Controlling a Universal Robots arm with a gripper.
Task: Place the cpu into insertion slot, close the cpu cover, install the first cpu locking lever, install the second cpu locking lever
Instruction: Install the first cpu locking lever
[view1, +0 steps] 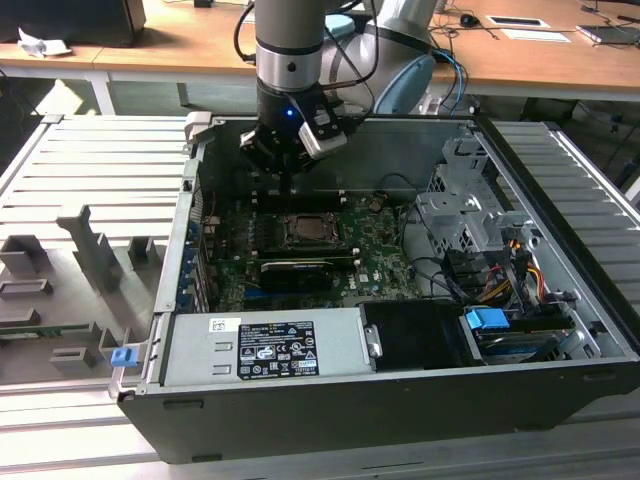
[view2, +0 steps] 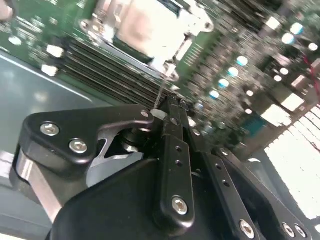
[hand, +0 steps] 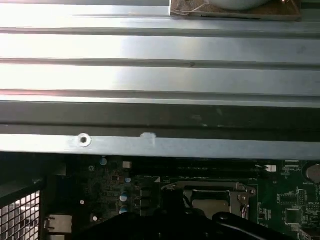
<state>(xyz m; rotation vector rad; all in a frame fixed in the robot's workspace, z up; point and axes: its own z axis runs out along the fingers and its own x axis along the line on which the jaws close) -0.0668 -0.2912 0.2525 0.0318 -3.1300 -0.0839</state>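
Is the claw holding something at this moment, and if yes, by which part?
The black claw is shut with no CPU between its tips; whether it pinches the thin silvery wire lever at its tips cannot be told.

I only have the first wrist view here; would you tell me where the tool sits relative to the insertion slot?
Observer: In the exterior view the tool hangs over the motherboard, just on the far side of the insertion slot.
Operator: Thank you. Is it open?
Observer: No. In the second wrist view its fingers are pressed together.
Operator: Is anything at the tips?
Observer: A thin metal rod runs from the slot's corner up to them; I cannot tell whether it is gripped.
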